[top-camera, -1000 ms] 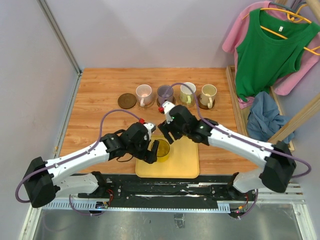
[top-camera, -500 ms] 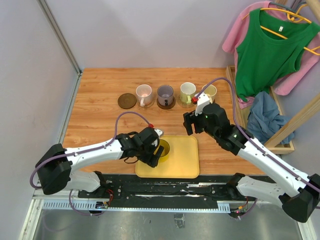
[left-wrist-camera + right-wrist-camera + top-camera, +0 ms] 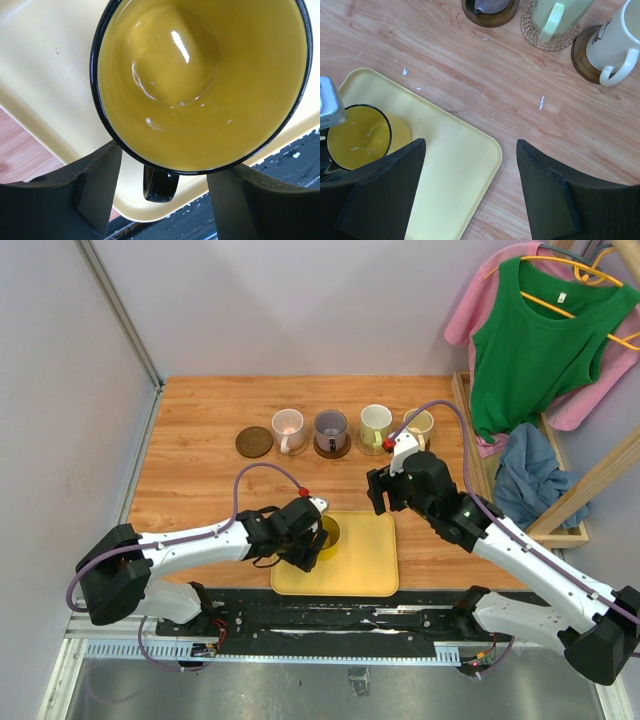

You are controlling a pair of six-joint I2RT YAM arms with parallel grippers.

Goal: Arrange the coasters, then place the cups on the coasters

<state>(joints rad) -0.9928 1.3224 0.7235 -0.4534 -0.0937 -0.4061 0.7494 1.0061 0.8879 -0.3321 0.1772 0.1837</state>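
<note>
An opaque yellow cup (image 3: pixel 327 533) (image 3: pixel 200 75) stands on the yellow tray (image 3: pixel 365 560), its dark handle (image 3: pixel 160 182) pointing at my left wrist. My left gripper (image 3: pixel 318 537) (image 3: pixel 165 160) is closing on this cup, one finger on each side of the handle. In a row at the back stand the pink cup (image 3: pixel 288 428), the purple cup (image 3: pixel 331 427) on a dark coaster, the green-white cup (image 3: pixel 555 12) on a tan coaster (image 3: pixel 547 42) and the cream cup (image 3: pixel 617 35) on a dark coaster (image 3: pixel 582 62). One dark coaster (image 3: pixel 254 441) lies bare. My right gripper (image 3: pixel 385 502) (image 3: pixel 470 150) hangs open over the tray's far right corner.
The tray (image 3: pixel 455 175) lies at the table's near edge, between the two arm bases. A wooden rack with hanging clothes (image 3: pixel 530 350) borders the table on the right, and a grey wall (image 3: pixel 60 440) closes the left side.
My left jaws have narrowed onto the yellow cup. The right arm swung away from above the tray to the right and has since held almost still.
</note>
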